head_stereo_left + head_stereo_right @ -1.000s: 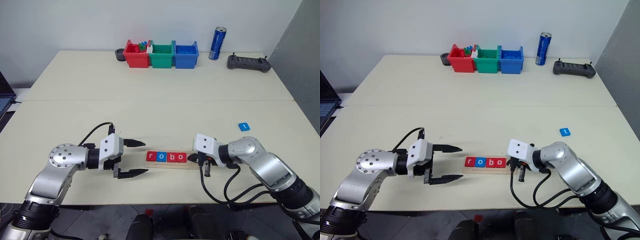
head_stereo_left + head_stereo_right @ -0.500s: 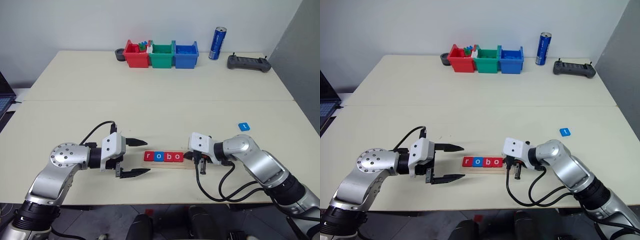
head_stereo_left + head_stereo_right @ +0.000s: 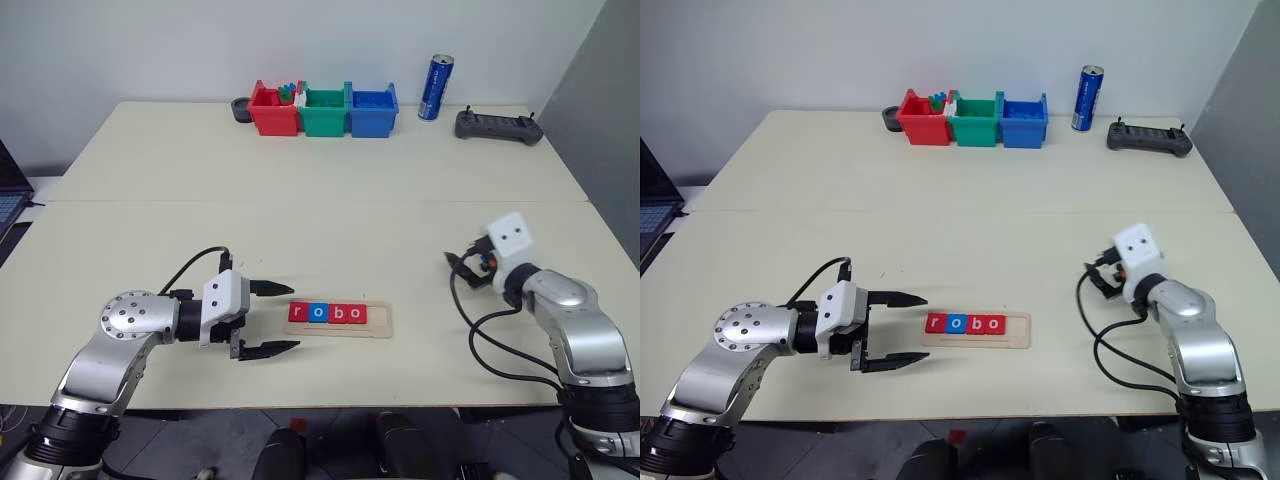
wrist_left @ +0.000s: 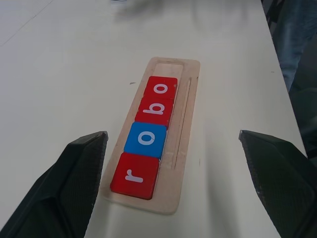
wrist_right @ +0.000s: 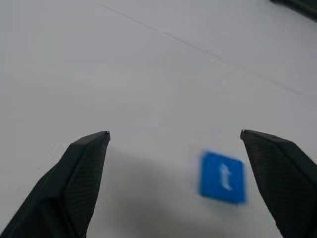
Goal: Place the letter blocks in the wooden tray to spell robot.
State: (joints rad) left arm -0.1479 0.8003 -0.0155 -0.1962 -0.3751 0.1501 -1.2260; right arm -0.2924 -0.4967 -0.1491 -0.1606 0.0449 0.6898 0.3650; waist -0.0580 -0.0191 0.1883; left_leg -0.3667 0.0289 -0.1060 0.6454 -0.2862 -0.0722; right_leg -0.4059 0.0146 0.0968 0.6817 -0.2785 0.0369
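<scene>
Ahead, blue t block [image 5: 222, 177], between right claw [image 5: 174, 148] fingers

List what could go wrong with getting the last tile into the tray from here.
1. The blue t tile lies flat on the table, off-centre between the open right hand's fingers; a grasp may slip or push it away.
2. The wooden tray lies loose; pressing the tile into its free end slot could shove it and disturb r, o, b, o.
3. The open left hand sits near the tray's other end and could bump it.
</scene>
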